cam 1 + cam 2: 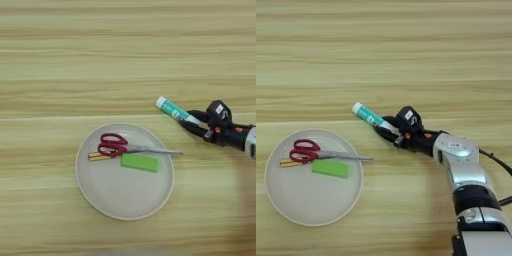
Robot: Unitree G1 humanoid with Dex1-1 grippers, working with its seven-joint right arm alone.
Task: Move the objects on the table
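In the left eye view, the scissors (pixel 117 145) lie in the plate (pixel 95 195) with the screwdriver (pixel 99 156) tucked beneath their red handles and a green block (pixel 139 162) just beside them; to the right, out on the bare worktop (pixel 75 65), the glue stick (pixel 173 110) slants with its near end between the black fingers of the end effector (pixel 192 123). In the right eye view, the silver forearm (pixel 458 157) reaches in from the bottom right, and the end effector appears narrowed on the stick's lower end. The step in hand seems to be releasing the glue stick onto the worktop beside the plate; next it likely needs the fingers to draw clear without rolling it.
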